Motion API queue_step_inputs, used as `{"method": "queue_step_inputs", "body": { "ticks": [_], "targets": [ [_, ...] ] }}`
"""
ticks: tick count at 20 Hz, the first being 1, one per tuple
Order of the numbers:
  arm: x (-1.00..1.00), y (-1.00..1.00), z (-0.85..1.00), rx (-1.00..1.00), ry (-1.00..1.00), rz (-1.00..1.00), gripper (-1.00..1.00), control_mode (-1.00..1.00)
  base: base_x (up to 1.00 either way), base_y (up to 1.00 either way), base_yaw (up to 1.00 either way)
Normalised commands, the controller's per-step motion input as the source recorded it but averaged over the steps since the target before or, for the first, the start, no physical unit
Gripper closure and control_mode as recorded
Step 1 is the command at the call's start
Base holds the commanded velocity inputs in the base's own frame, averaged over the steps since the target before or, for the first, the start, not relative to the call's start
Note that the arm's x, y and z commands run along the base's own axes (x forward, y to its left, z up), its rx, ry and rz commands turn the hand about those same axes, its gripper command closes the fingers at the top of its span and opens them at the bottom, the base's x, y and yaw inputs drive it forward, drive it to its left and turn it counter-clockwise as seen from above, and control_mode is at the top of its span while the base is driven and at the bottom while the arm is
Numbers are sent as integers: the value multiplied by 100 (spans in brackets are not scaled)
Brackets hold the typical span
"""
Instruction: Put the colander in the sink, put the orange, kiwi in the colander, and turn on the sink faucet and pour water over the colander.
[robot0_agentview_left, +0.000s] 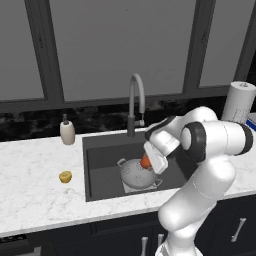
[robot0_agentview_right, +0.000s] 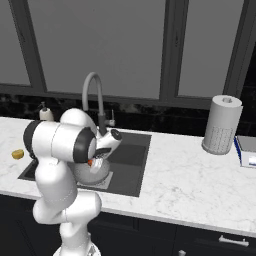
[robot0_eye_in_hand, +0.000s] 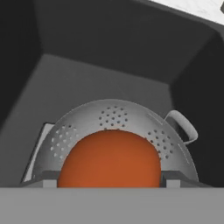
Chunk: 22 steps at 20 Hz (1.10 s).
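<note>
Red-orange orange (robot0_eye_in_hand: 109, 159) sits clamped in the pincer (robot0_eye_in_hand: 109, 183), directly above the colander (robot0_eye_in_hand: 131, 120).

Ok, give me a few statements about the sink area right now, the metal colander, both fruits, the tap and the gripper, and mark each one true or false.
1. The silver-grey perforated metal colander sits inside the dark grey rectangular sink. True.
2. The small yellow-brown kiwi is already in the colander. False: it lies on the white marble counter, left of the sink.
3. The round red-orange orange is between the fingers of the gripper, over the colander. True.
4. Water is pouring from the tall grey gooseneck faucet. False: no stream shows.
5. The cream soap bottle stands on the counter to the right of the faucet. False: it stands to its left.
</note>
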Motion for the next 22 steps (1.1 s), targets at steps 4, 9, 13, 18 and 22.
{"method": "queue_step_inputs", "body": {
  "ticks": [4, 9, 13, 18, 22],
  "targets": [
    [30, 0, -47, 0, 0, 0, 100, -100, 0, 0, 0],
    [34, 0, -39, 0, 0, 0, 100, -100, 0, 0, 0],
    [28, 0, -32, 0, 0, 0, 100, -100, 0, 0, 0],
    [27, 0, -28, 0, 0, 0, 100, -100, 0, 0, 0],
    [26, 2, -21, 0, 0, 0, 100, -100, 0, 0, 0]
  ]
}}
